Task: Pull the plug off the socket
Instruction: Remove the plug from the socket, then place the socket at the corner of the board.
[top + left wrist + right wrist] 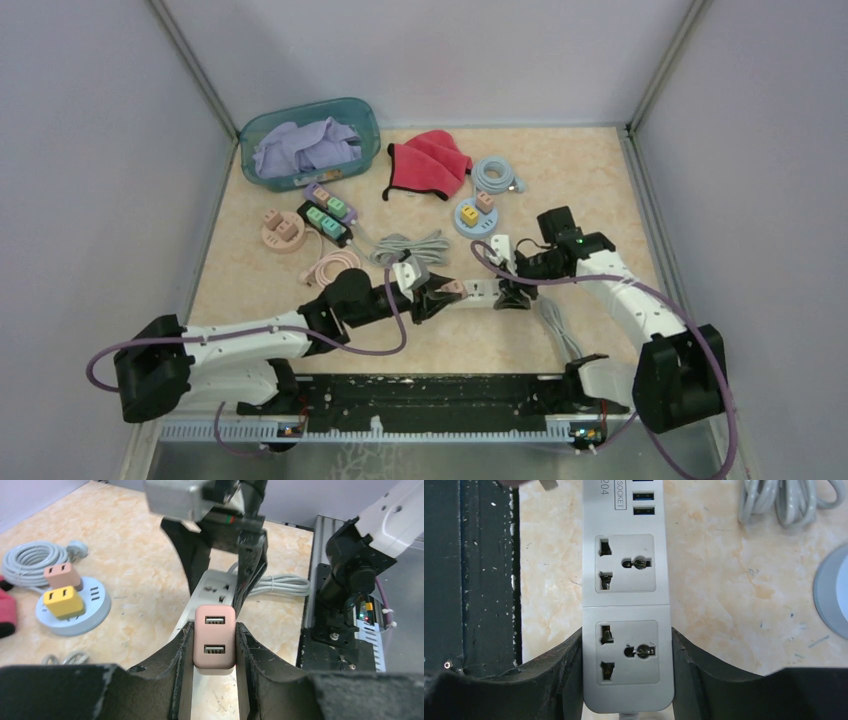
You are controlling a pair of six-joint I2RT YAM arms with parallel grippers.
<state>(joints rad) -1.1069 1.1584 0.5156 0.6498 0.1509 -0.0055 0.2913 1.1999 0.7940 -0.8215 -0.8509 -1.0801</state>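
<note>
Clamps pink plug (pixel 214 650) in left gripper (pixel 214 630), power strip (pixel 624 570) in right gripper (pixel 626 650); risks slipping off the plug's smooth sides or dragging the strip if pulled crooked.

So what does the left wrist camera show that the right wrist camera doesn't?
Only the left wrist view: the pink plug clamped between the left gripper's fingers, and a round blue socket base carrying a yellow plug.
Only the right wrist view: the USB ports and printed label on the white power strip.
Both: that strip, clamped at its sides by the right gripper, held above the marbled table.
</note>
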